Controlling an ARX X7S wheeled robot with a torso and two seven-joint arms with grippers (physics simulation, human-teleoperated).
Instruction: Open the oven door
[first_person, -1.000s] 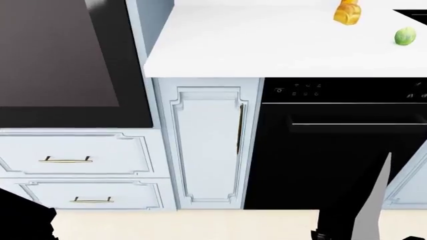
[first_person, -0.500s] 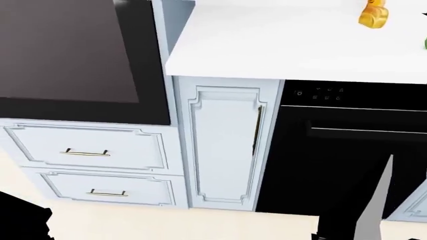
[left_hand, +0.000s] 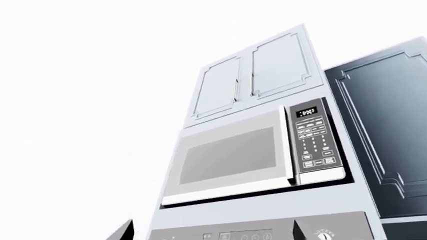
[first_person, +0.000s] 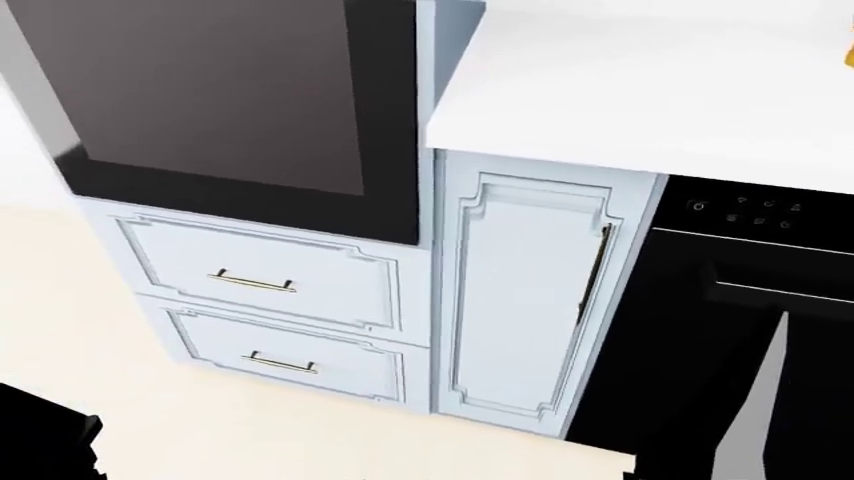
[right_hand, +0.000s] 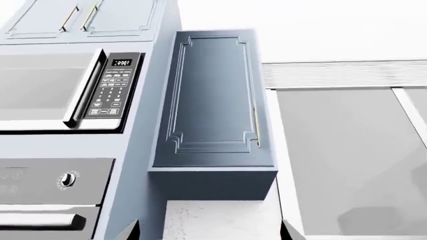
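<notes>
Approach step, no contact yet. Oven door (first_person: 220, 95) closed, well above and ahead of both arms, over two drawers (first_person: 260, 285). Neither gripper shown clearly; jaw state: cannot tell. Next: raise an arm to door's top edge, reach handle (visible in right wrist view).

We are seeing bright, even, flat rendered light, sharp throughout, no blur. Soft sheen is showing on the oven door (first_person: 214, 90); white countertop (first_person: 641, 90) and wrist-view backgrounds are washing out.
</notes>
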